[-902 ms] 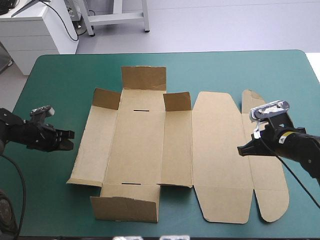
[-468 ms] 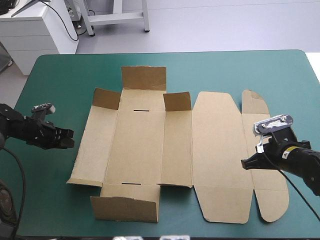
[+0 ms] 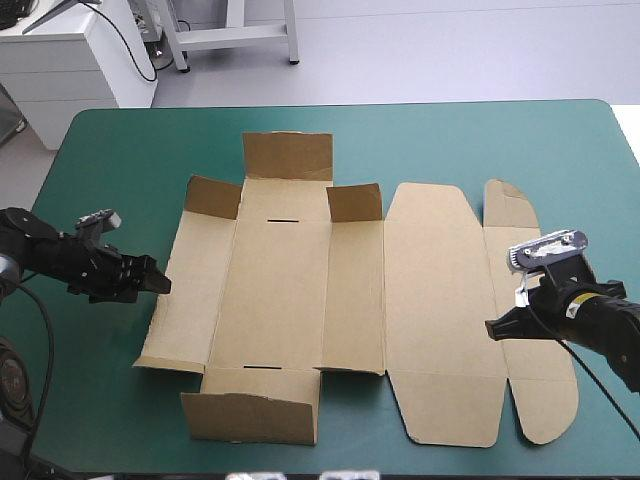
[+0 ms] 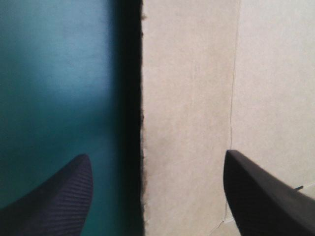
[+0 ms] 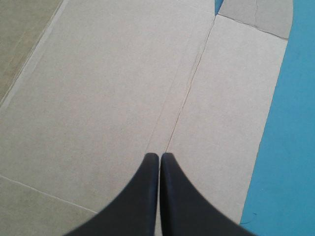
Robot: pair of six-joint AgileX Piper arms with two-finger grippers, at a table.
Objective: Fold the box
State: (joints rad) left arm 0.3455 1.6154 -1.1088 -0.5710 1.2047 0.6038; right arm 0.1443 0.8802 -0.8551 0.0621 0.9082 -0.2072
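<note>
Left pincer (image 3: 152, 283) spread at the left edge of the box (image 3: 290, 290); right pincer (image 3: 492, 328) pressed together over its right end.

The left wrist view shows one black finger over the teal-green bench (image 3: 120, 150) and the other over board. A dark shadow hides whether the edge between them is lifted. The right pincer's tip shows over a crease (image 5: 189, 92); contact cannot be judged. The brown box lies flat mid-bench, long axis left to right, lid rightward, short flaps (image 3: 355, 203) raised at its far side.

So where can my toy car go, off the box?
The bare strip between the box and the table's far edge, widest at both far corners. The middle is crowded: box, left end effector at its left edge, right end effector over its right flap.
</note>
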